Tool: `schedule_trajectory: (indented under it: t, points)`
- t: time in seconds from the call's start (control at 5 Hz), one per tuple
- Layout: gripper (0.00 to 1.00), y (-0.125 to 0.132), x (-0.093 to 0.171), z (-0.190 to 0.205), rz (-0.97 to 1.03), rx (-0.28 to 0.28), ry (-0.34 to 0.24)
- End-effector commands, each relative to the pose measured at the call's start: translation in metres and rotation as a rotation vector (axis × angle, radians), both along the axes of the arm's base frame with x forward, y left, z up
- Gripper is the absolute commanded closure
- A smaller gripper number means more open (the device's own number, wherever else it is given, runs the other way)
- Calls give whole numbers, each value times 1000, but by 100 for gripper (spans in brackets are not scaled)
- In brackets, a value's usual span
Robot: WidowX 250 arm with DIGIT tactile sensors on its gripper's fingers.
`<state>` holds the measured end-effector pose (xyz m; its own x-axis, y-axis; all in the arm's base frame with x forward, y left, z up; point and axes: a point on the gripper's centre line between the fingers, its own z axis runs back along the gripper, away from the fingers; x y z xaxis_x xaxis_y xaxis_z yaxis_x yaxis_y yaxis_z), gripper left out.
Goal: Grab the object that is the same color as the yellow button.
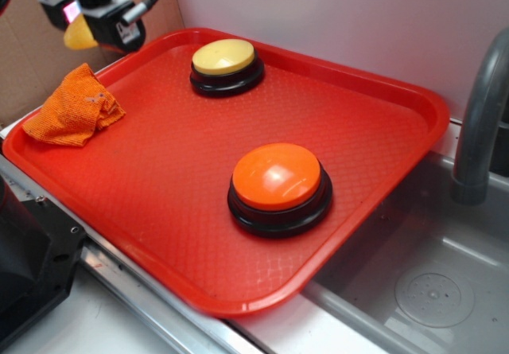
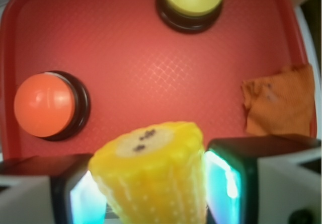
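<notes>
My gripper (image 1: 83, 21) is raised above the far left corner of the red tray (image 1: 159, 211) and is shut on the yellow toy corn cob (image 1: 78, 36). In the wrist view the corn cob (image 2: 153, 176) fills the gap between my two fingers (image 2: 226, 183), its flat end facing the camera. The yellow button (image 1: 224, 64), pale yellow dome on a black base, stands at the tray's far side; it also shows at the top of the wrist view (image 2: 192, 2).
A larger orange-domed button (image 1: 278, 187) stands mid-tray, at left in the wrist view (image 2: 48, 104). An orange cloth (image 1: 73, 106) lies crumpled at the tray's left edge. A grey sink basin (image 1: 429, 282) and faucet (image 1: 481, 115) are to the right.
</notes>
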<state>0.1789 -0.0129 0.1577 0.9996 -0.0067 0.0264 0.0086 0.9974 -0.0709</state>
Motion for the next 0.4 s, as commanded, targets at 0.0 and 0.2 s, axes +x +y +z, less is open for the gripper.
schedule_trajectory:
  t: [0.0,0.2]
  points:
    - [100,27,36,-4,-175,17,56]
    - [100,27,39,-4,-180,25,30]
